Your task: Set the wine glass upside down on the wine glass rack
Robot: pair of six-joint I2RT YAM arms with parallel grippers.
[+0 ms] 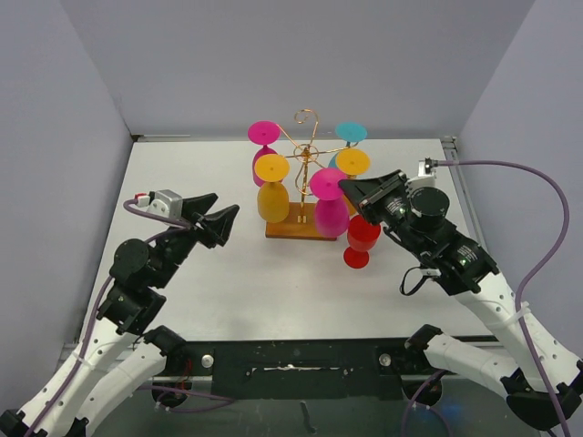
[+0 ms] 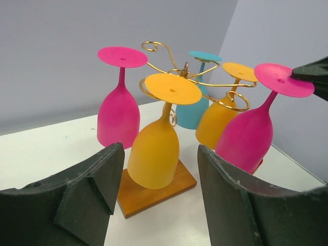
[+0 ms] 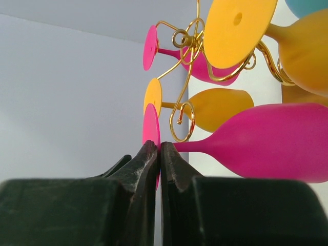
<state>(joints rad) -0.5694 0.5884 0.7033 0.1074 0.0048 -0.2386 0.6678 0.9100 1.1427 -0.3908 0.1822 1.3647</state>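
Grey walls (image 1: 273, 64) close round a white tabletop (image 1: 228, 282), where the wine glass rack (image 1: 308, 157) stands near the middle. Four coloured glasses (image 1: 271, 196) hang bowl-down from its gold arms. The magenta wine glass (image 1: 330, 215) is inverted at the rack's near right side — the right claw (image 1: 346, 186) is clamped on the rim of its foot. Whether its stem sits in a wire curl I cannot tell. The left claw (image 1: 226, 208) hovers left of the rack, partly open, gripping nothing. A red glass (image 1: 362, 238) sits just beside the wooden base.
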